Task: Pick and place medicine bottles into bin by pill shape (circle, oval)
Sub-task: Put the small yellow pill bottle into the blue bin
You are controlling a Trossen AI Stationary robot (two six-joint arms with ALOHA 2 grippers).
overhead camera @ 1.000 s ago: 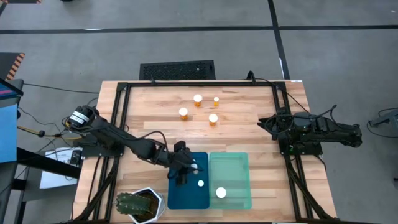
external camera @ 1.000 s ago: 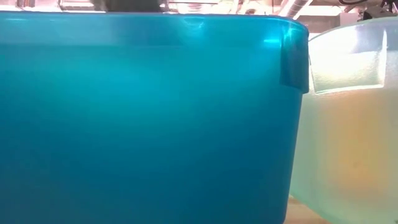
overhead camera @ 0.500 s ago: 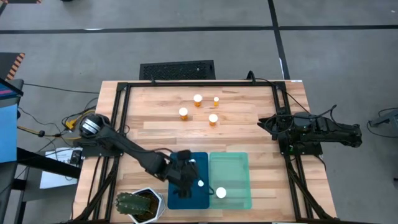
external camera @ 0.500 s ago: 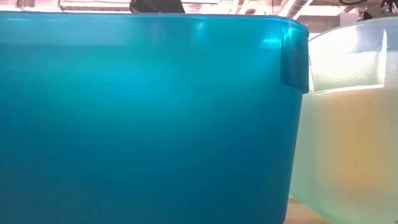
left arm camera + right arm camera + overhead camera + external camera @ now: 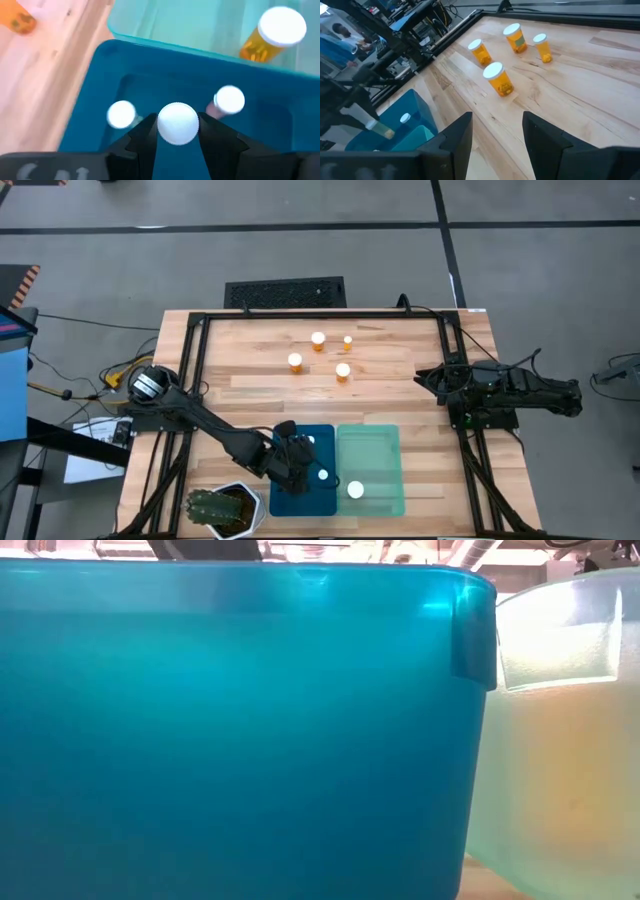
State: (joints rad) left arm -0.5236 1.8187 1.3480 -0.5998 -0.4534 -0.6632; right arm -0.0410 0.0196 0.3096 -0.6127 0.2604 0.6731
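Observation:
My left gripper [image 5: 177, 131] [image 5: 296, 464] hangs over the dark blue bin [image 5: 303, 498] [image 5: 240, 730], shut on a medicine bottle whose white cap [image 5: 177, 122] faces the wrist camera. Two more capped bottles [image 5: 121, 114] [image 5: 230, 99] stand inside the blue bin. One orange bottle [image 5: 275, 32] [image 5: 355, 490] stands in the mint green bin [image 5: 372, 450] beside it. Several orange bottles [image 5: 295, 362] [image 5: 499, 79] stand on the wood at the far middle. My right gripper [image 5: 497, 135] [image 5: 430, 376] waits open at the table's right edge, touching nothing. My left gripper pinches the bottle between its two fingers at the sides of its top end, by the white cap's rim [image 5: 161, 131]. The fingers slant down from the table's left. The cap hides the bottle's body, and whether its bottom rests on the bin floor does not show.
A spiky green plant in a white pot [image 5: 225, 510] stands at the near left corner, close to the blue bin. A black frame rail [image 5: 320, 314] runs round the table. Bare wood lies between the far bottles and the bins.
My left gripper has carried the bottle toward the table's near edge, from the blue bin's far end to above its middle, and has tipped further downward. Its fingers have stayed shut on the bottle.

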